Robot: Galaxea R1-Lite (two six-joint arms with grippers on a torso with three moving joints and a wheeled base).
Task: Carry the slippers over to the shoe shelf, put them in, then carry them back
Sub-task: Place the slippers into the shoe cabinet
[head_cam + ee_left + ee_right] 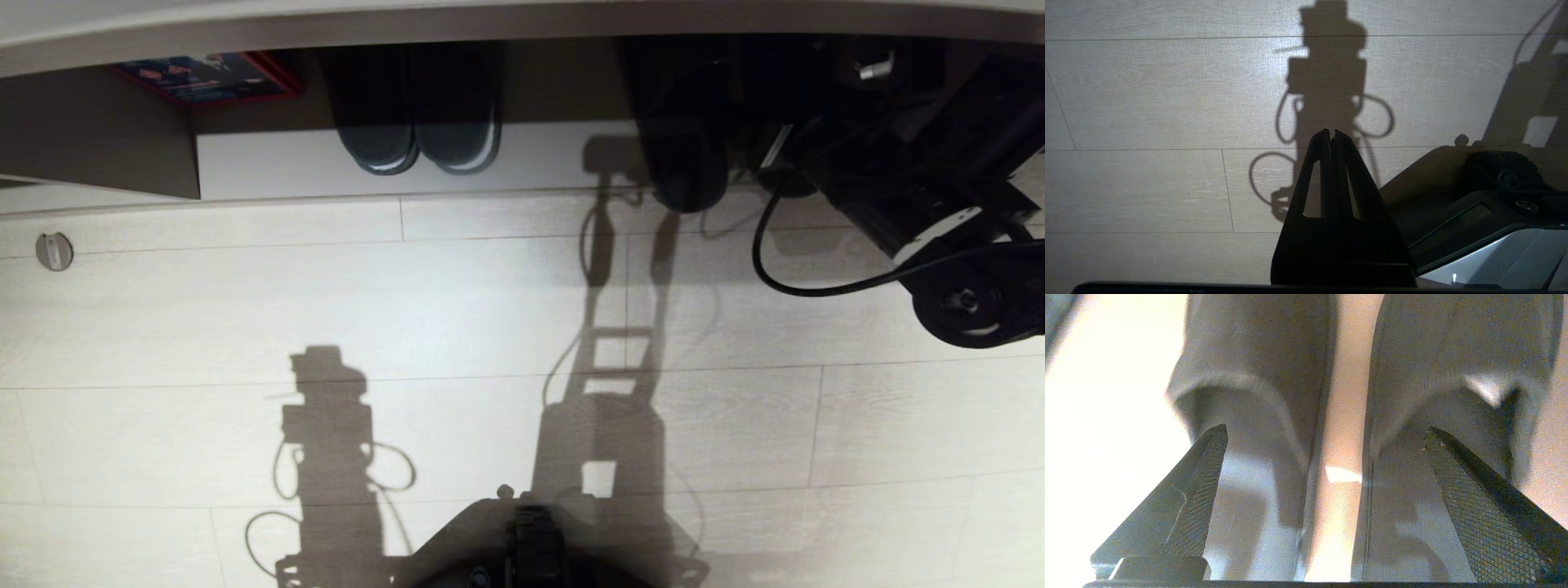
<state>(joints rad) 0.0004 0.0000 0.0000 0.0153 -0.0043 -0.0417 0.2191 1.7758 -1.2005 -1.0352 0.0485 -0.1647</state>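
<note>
My left gripper point(1331, 132) parked over near floor, fingers pressed together. My right gripper point(1327, 433) spread wide, empty, far right at shoe shelf point(522, 24). Slippers point(1355, 388) lie side by side inside shelf. Judged light, floppy; pinch adjoining toe bands together.

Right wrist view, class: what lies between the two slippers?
Nothing. The right wrist view shows only a bare strip of pale surface between the slippers, which lie side by side, apart.

Matt woven cloth on slippers point(1257, 355); pale wood-grain floor planks point(457, 310), faint sheen; cross-hatched rubbery gripper pads point(1470, 506).
</note>
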